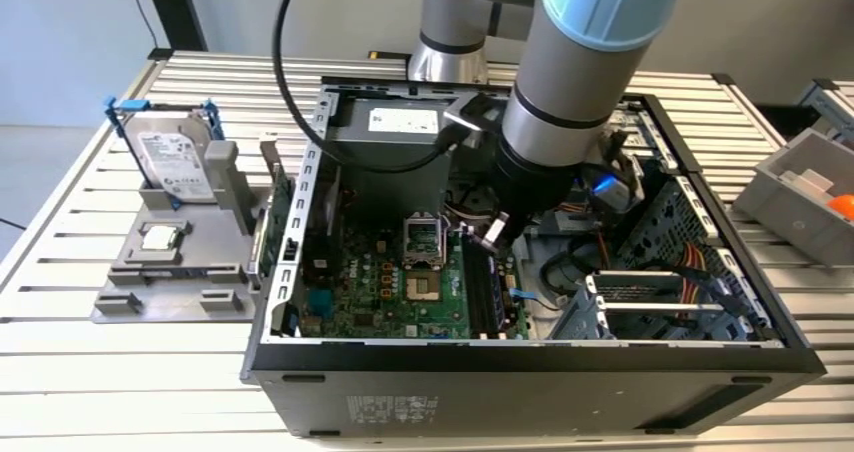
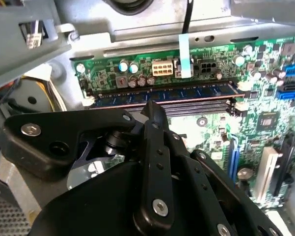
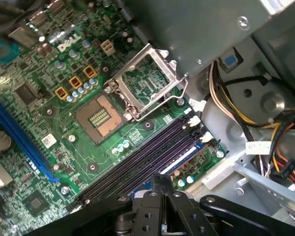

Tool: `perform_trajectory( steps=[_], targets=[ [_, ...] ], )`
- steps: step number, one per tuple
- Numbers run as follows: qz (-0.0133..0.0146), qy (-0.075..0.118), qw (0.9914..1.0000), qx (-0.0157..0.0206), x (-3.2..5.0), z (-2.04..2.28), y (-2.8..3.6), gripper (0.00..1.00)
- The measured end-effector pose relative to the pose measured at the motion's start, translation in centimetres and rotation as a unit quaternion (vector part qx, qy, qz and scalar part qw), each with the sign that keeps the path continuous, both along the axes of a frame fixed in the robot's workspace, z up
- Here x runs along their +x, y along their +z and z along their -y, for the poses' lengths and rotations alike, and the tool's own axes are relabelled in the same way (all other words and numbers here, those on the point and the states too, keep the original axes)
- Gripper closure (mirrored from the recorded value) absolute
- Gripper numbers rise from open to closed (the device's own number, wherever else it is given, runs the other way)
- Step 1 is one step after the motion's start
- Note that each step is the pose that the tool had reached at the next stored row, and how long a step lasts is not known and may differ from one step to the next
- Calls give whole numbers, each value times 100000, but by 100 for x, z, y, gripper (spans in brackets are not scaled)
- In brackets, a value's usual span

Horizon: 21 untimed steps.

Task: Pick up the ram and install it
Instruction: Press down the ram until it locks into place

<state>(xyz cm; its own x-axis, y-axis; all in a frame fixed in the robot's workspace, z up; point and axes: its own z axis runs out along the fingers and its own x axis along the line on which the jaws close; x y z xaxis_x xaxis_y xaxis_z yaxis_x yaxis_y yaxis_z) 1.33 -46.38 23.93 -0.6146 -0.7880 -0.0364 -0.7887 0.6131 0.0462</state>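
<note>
Along the black slots, ram [image 2: 162, 93] seated lengthwise, edge-up.

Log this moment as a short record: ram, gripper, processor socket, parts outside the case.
ram: blue stick lying along a motherboard slot, in the second wrist view
gripper: inside the open computer case, just above the memory slots
processor socket: empty, retention frame raised
hard drive: upright in the grey holder at the exterior view's left
processor chip: lying flat on that holder
</note>
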Motion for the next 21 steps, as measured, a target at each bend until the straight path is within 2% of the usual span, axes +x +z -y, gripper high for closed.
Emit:
perform_trajectory(
  steps=[5, 9, 12, 15, 18, 21],
  targets=[
    [3, 3349, 99944, 3, 3, 0, 0, 100],
    [14, 6298, 99801, 1, 6, 0, 0, 100],
    [23, 8378, 99648, 1, 10, 0, 0, 100],
    [39, 10379, 99460, 3, 13, 0, 0, 100],
    [71, 12352, 99234, -5, 17, 0, 0, 100],
    [116, 14348, 98965, -3, 21, 0, 0, 100]
  ],
)
